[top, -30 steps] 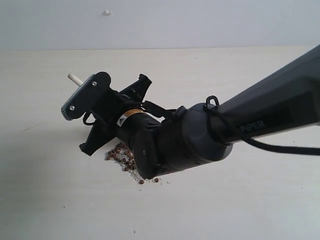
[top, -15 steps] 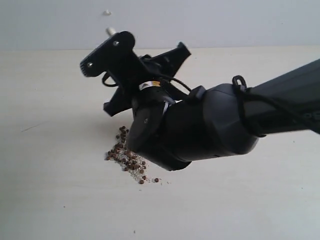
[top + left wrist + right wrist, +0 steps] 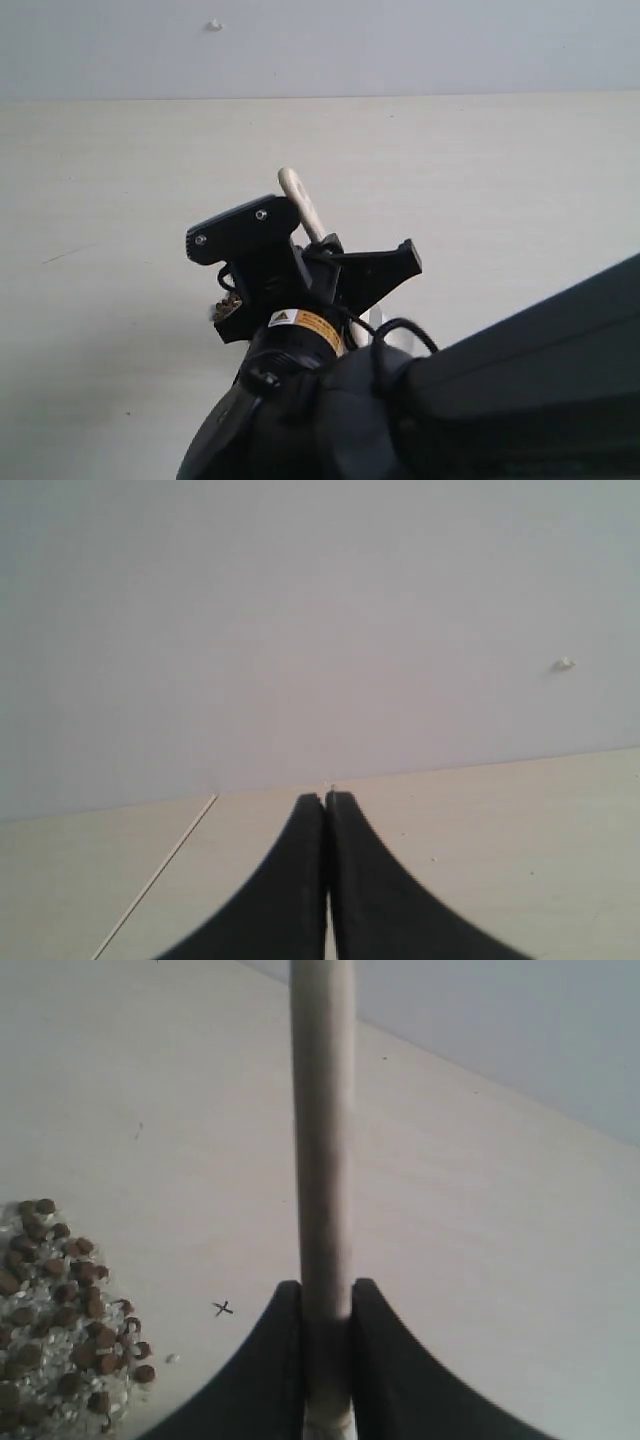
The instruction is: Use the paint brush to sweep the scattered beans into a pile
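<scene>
My right gripper (image 3: 323, 1285) is shut on the paint brush's pale wooden handle (image 3: 322, 1110), which runs straight out between the black fingers. In the exterior view the handle (image 3: 300, 205) sticks up and back from the right gripper (image 3: 312, 262); the bristles are hidden behind the arm. The pile of reddish-brown beans and white grains (image 3: 55, 1310) lies on the table beside the gripper. From outside only a few beans (image 3: 228, 303) peek out at the gripper's left edge. My left gripper (image 3: 327, 798) is shut with nothing in it, above bare table, away from the beans.
The right arm's black body (image 3: 450, 410) fills the lower right of the exterior view. The pale table (image 3: 500, 180) ends at a grey wall with a small white knob (image 3: 214, 25). A tiny x mark (image 3: 222, 1308) sits near the pile.
The right arm has swung toward the camera with the brush, now covering nearly all of the pile. The handle went from pointing left to pointing up and back.
</scene>
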Robot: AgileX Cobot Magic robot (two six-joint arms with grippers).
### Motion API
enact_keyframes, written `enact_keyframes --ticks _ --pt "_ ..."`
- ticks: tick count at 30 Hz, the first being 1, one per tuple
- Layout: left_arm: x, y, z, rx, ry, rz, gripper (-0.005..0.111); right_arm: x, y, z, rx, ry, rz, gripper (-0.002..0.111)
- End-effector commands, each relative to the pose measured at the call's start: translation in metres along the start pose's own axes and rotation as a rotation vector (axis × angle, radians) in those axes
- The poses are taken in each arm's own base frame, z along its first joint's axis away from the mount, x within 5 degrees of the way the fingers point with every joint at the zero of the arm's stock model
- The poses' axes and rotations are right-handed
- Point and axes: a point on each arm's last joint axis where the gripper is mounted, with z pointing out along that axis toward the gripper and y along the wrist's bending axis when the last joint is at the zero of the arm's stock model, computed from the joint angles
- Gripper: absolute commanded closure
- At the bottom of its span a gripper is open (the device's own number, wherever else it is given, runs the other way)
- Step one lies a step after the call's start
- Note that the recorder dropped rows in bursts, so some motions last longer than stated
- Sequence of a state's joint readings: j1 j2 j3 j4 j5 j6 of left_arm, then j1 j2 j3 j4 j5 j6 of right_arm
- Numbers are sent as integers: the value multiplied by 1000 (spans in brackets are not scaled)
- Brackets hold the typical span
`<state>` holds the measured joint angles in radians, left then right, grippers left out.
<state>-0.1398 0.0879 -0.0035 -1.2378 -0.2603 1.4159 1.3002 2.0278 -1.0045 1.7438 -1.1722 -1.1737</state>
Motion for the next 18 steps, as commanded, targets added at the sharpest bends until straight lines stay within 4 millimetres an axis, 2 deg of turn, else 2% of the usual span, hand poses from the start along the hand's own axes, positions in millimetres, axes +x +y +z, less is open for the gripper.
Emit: enact_keyframes --ticks 1,4,10,18 --pt "1 0 -1 -2 -2 -6 107 8 13 4 3 3 103 108" --pt "1 0 -1 -2 -2 -6 107 4 23 3 -45 18 153 108" --pt "1 0 -1 -2 -2 -6 107 -16 35 -1 -105 14 267 108" --pt "1 0 -1 -2 -2 -6 107 -26 35 -1 -47 -27 408 108"
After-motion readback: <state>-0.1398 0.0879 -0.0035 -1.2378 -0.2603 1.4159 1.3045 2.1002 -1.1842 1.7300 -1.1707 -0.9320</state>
